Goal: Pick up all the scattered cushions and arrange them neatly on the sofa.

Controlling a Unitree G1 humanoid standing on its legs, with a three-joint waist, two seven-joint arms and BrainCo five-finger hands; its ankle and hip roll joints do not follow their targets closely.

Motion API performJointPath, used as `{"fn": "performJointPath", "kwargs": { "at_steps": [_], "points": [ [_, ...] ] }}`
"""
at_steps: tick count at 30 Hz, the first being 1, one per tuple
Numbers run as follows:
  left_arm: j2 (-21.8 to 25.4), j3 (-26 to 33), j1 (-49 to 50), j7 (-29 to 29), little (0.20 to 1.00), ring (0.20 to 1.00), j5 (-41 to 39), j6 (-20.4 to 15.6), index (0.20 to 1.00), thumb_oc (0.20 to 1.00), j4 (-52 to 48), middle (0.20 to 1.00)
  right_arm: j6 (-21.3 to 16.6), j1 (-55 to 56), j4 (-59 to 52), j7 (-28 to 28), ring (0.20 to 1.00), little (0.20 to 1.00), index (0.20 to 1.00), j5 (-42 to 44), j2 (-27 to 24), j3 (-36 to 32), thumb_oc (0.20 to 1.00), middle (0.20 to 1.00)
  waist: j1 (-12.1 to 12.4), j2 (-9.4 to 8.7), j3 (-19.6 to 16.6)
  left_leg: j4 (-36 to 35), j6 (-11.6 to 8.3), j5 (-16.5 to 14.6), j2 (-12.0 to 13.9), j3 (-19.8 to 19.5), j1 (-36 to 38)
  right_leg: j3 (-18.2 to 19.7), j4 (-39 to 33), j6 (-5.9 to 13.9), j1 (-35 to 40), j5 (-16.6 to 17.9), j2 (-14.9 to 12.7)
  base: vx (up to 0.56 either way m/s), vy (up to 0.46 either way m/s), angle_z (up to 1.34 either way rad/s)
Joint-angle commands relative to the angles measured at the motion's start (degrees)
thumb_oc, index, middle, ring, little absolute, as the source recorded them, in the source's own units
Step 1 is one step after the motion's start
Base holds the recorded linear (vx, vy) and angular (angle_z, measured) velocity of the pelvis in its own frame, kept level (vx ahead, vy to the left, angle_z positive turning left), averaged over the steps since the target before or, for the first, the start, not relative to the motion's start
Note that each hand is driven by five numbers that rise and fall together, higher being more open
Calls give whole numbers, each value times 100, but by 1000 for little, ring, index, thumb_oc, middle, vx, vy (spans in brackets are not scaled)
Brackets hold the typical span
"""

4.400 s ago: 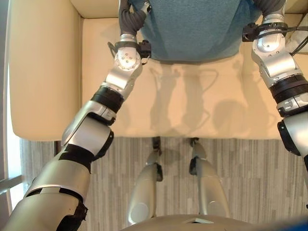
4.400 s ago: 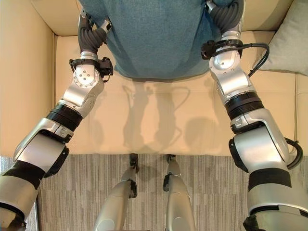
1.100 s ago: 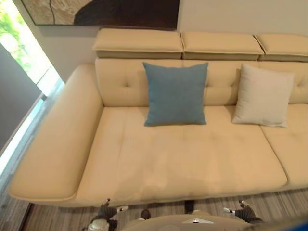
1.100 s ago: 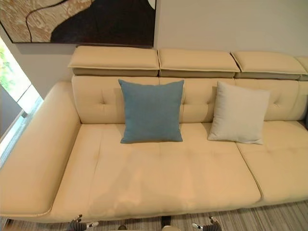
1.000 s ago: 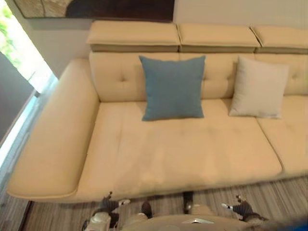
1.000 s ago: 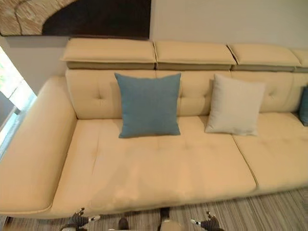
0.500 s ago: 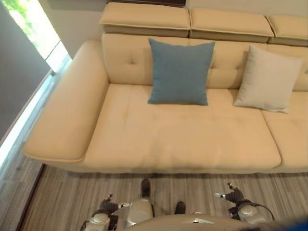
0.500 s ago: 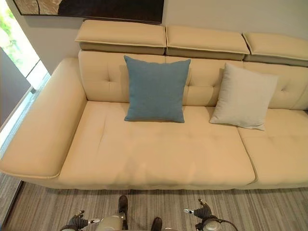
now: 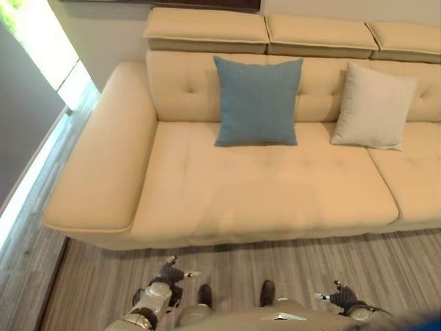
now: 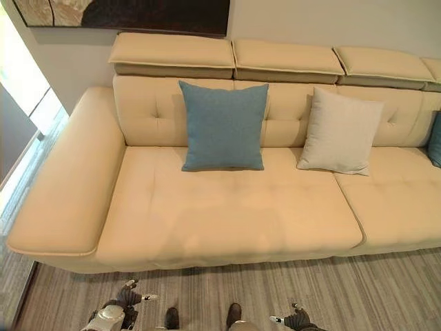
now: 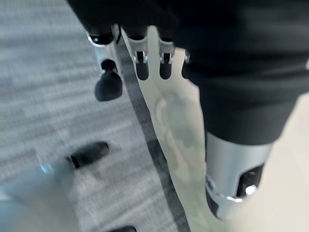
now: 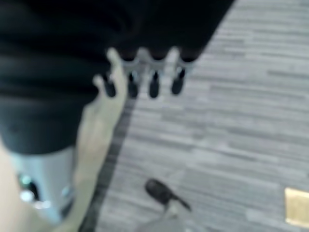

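Observation:
A blue cushion (image 9: 257, 101) stands upright against the backrest of the beige sofa (image 9: 262, 186). To its right a cream cushion (image 9: 374, 107) leans on the backrest too. The edge of another blue cushion (image 10: 435, 141) shows at the sofa's far right. My left hand (image 9: 165, 279) hangs low over the carpet in front of the sofa, open and holding nothing; its fingers (image 11: 140, 63) are relaxed. Over the carpet on the other side my right hand (image 9: 342, 298) hangs low as well, its fingers (image 12: 152, 82) loose and empty.
The sofa's wide left armrest (image 9: 103, 172) runs toward a bright window (image 9: 41, 41). A dark painting (image 10: 124, 14) hangs on the wall above the headrests. Grey striped carpet (image 10: 207, 289) lies before the sofa. A small yellow thing (image 12: 297, 208) lies on the floor.
Earlier both hands were on the blue cushion at the sofa; now it stands free against the backrest and both hands hang low. The camera has pulled back and shifted slightly.

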Motion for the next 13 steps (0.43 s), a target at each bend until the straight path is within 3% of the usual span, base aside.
{"fn": "performJointPath", "kwargs": {
  "at_steps": [1, 13],
  "points": [
    [0, 101, -124, 62, 1000, 1000, 302, -52, 1000, 1000, 272, 1000, 16, -189, 104, -26, 1000, 1000, 1000, -95, -54, 131, 1000, 1000, 130, -13, -111, 191, -150, -572, 25, -140, -99, 122, 248, 288, -1, -377, 98, 26, 38, -16],
    [-119, 37, -13, -9, 1000, 1000, 371, -45, 1000, 1000, 263, 1000, 34, -106, 124, -6, 1000, 1000, 1000, -165, -36, 150, 1000, 1000, 76, 79, -168, 32, -153, -543, 20, -62, 171, 111, 106, 310, 263, -384, 95, 32, -6, -5]
  ]
}}
